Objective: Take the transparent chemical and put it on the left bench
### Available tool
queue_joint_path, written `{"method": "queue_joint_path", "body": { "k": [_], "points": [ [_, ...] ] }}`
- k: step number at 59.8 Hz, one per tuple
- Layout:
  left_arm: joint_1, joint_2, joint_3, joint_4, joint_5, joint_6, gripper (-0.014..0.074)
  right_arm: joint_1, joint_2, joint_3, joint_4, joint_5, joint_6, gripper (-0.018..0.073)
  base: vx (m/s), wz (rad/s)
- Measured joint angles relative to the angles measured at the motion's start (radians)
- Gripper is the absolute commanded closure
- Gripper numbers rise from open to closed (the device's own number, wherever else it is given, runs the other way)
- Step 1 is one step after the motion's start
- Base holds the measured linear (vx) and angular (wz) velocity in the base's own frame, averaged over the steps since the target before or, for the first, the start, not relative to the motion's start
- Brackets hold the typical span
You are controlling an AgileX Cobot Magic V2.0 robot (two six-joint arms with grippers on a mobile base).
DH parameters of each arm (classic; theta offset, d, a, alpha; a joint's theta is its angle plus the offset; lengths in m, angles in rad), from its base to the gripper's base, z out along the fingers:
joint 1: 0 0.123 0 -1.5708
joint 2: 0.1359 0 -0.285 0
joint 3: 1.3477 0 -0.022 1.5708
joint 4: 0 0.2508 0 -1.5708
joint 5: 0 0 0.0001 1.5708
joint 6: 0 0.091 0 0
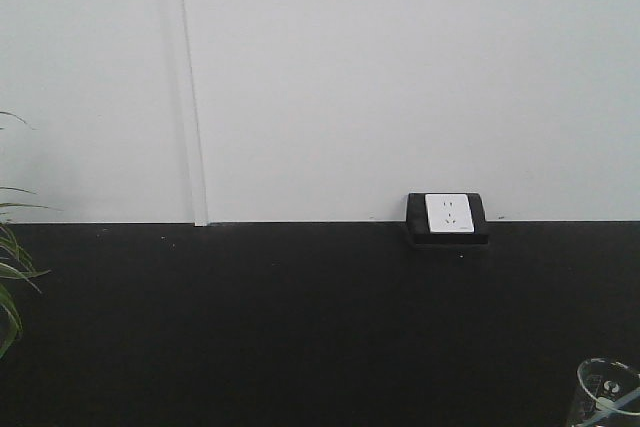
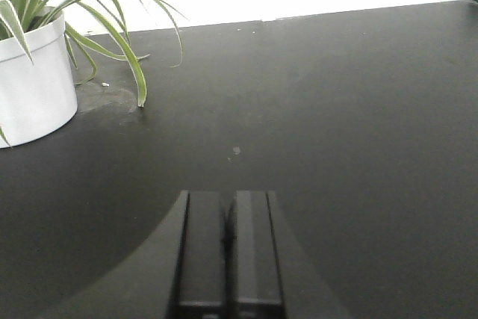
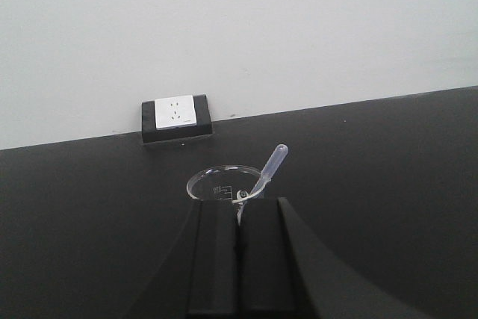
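Note:
The transparent chemical is a clear glass beaker (image 3: 220,183) with faint printed marks. It holds a plastic pipette (image 3: 270,166) that leans out to the right. My right gripper (image 3: 239,211) is shut, and the beaker stands beyond its fingers, which hide the lower part. In the front view the beaker (image 1: 607,392) shows at the bottom right corner, and neither gripper shows there. My left gripper (image 2: 228,203) is shut and empty above the matt black bench (image 2: 358,110), which also fills the lower front view (image 1: 250,327).
A white wall socket in a black frame (image 1: 449,214) sits where the bench meets the white wall, and it also shows in the right wrist view (image 3: 175,116). A potted plant in a white pot (image 2: 33,84) stands at the far left, its leaves (image 1: 10,277) reaching in.

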Motion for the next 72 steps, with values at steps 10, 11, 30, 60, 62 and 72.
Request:
{"method": "queue_joint_path", "body": {
  "k": [10, 11, 30, 60, 62, 72],
  "points": [
    [0.0, 0.0, 0.0, 0.0, 0.0, 0.0, 0.06, 0.0, 0.0, 0.0, 0.0, 0.0, 0.0, 0.056, 0.0, 0.0],
    [0.0, 0.0, 0.0, 0.0, 0.0, 0.0, 0.06, 0.0, 0.0, 0.0, 0.0, 0.0, 0.0, 0.056, 0.0, 0.0],
    [0.0, 0.0, 0.0, 0.0, 0.0, 0.0, 0.06, 0.0, 0.0, 0.0, 0.0, 0.0, 0.0, 0.056, 0.0, 0.0],
    [0.0, 0.0, 0.0, 0.0, 0.0, 0.0, 0.06, 0.0, 0.0, 0.0, 0.0, 0.0, 0.0, 0.0559, 0.0, 0.0],
    [0.0, 0.0, 0.0, 0.0, 0.0, 0.0, 0.06, 0.0, 0.0, 0.0, -0.002, -0.001, 0.0, 0.0559, 0.0, 0.0],
    [0.0, 0.0, 0.0, 0.0, 0.0, 0.0, 0.06, 0.0, 0.0, 0.0, -0.007, -0.079, 0.0, 0.0559, 0.0, 0.0]
  ]
}}
